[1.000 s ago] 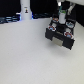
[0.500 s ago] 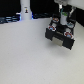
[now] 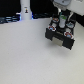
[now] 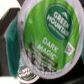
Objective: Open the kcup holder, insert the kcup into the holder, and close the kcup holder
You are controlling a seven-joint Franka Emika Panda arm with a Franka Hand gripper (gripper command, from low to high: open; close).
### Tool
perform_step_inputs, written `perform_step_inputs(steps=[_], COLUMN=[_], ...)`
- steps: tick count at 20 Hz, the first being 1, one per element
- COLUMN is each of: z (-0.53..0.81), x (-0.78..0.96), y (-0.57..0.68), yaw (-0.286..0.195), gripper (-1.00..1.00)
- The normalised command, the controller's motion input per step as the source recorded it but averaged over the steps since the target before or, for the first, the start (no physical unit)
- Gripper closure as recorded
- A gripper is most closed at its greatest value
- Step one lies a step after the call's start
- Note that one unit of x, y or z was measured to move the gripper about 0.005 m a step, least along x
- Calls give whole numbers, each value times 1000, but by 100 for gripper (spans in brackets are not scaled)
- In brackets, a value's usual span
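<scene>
A kcup [image 4: 50, 37] with a green "Green Mountain Dark Magic" lid fills the wrist view, tilted, its lid facing the camera just above the dark slots of the kcup holder [image 3: 61, 34]. In the exterior view, the black kcup holder sits on the white bench [image 3: 25, 55], its tray showing round pod tops, with the end effector [image 3: 62, 21] lowered directly over it. The end effector is pinching the kcup; a teal finger pad shows beside it. Another pod top [image 4: 24, 75] shows beside the kcup.
</scene>
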Motion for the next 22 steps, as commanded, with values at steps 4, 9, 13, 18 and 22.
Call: perform_step_inputs(steps=[4, 9, 13, 18, 22], z=[188, -46, -174, -39, 335], x=[0, 54, 62, 77, 173], y=[-415, -88, 12, 62, 68], yaw=[-2, 1, 0, 3, -8], gripper=[100, 100, 100, 100, 100])
